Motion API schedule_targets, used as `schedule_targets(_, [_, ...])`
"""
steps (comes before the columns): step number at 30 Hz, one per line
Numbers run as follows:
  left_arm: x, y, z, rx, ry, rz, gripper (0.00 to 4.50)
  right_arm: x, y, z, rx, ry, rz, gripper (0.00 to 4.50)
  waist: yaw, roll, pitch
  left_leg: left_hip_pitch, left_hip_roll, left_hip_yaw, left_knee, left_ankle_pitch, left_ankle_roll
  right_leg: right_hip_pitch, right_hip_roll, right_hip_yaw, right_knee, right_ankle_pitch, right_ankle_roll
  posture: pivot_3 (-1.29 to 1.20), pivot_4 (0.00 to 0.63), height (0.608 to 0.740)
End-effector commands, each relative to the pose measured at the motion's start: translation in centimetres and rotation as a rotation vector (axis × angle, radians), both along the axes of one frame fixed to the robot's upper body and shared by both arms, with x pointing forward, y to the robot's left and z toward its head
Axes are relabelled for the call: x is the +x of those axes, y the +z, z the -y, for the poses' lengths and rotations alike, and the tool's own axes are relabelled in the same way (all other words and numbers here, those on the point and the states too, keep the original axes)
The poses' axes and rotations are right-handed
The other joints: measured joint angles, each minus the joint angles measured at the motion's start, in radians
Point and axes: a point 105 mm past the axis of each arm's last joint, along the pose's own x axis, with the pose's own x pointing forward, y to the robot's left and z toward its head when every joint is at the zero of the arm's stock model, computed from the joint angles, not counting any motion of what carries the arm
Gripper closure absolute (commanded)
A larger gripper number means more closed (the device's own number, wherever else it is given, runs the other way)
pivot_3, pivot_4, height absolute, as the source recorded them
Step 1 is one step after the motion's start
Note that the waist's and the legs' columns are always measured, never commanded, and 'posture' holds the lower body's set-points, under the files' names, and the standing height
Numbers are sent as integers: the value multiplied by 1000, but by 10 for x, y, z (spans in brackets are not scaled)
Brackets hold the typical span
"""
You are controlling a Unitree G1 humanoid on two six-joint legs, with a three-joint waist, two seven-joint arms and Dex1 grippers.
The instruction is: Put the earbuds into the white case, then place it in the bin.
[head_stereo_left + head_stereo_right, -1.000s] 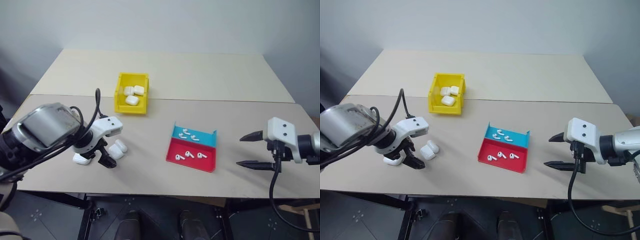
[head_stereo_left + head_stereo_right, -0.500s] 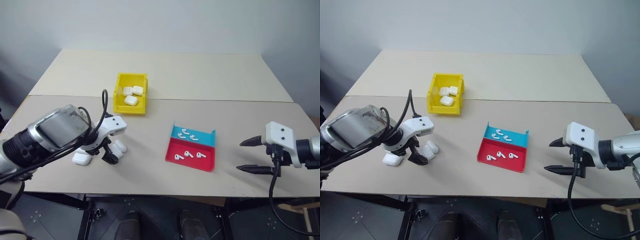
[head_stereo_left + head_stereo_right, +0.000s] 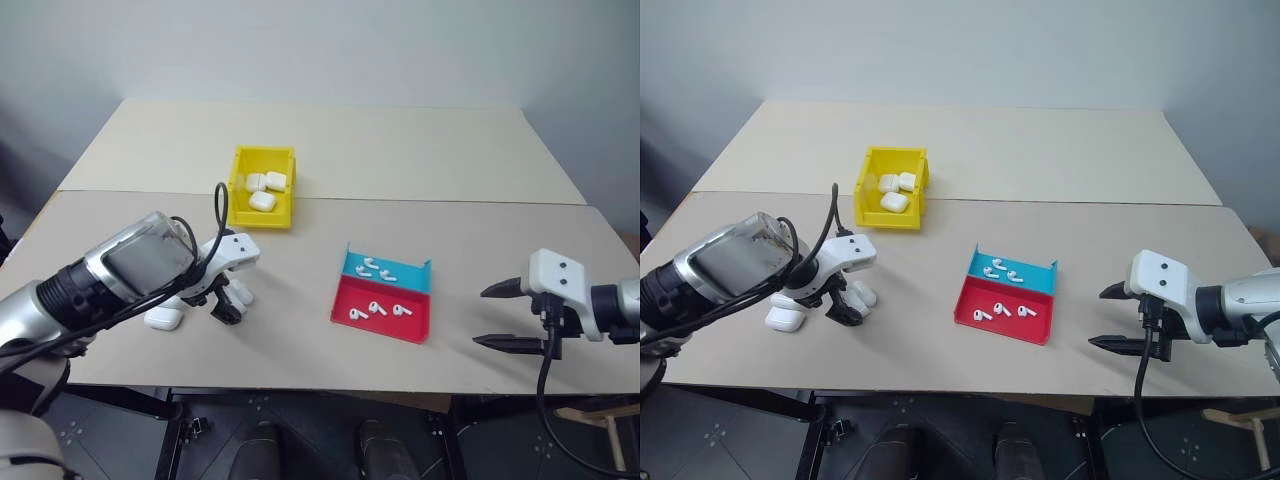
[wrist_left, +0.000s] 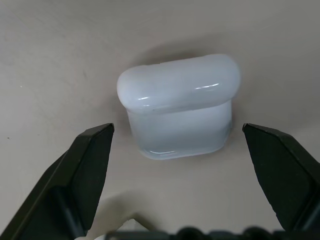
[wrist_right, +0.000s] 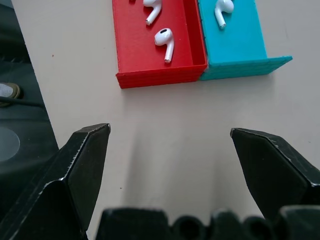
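Straddling a closed white case [image 4: 178, 106] near the table's [image 3: 420, 150] left front edge, the left hand [image 3: 226, 301] stands wide open, neither finger touching it.
Right hand [image 3: 498, 317] hovers wide open and empty near the right front edge. Earbuds [image 3: 378, 308] lie in the red-and-blue tray [image 3: 418, 330] at mid-front. The yellow bin [image 3: 241, 212], toward the left centre, contains three cases. Another case [image 3: 163, 319] lies just beside the left hand.
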Motion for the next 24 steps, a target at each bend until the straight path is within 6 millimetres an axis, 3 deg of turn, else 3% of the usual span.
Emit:
schedule_targets(1, [2, 3, -1, 13, -15, 15, 0, 2, 12, 3, -21, -12, 47, 37, 0, 0, 0, 0, 0, 0, 0, 0, 0, 0, 0, 0, 0, 0, 0, 0, 150, 740])
schedule_targets(8, [3, 0, -2, 19, -5, 14, 0, 5, 10, 3, -27, -22, 52, 37, 0, 0, 0, 0, 0, 0, 0, 0, 0, 0, 0, 0, 0, 0, 0, 0, 150, 740])
schedule_targets(15, [2, -1, 0, 17, -15, 10, 1739, 4, 12, 3, -35, -28, 53, 0, 0, 0, 0, 0, 0, 0, 0, 0, 0, 0, 0, 0, 0, 0, 0, 0, 150, 740])
schedule_targets(20, [5, 0, 0, 18, -29, 30, 1738, 5, 11, 3, -37, -33, 55, 0, 0, 0, 0, 0, 0, 0, 0, 0, 0, 0, 0, 0, 0, 0, 0, 0, 150, 740])
schedule_targets(24, [13, 25, 5, -43, -50, 139, 1738, 7, 17, 3, -41, -36, 84, 0, 1, 0, 0, 0, 0, 0, 0, 0, 0, 0, 0, 0, 0, 0, 0, 0, 150, 740])
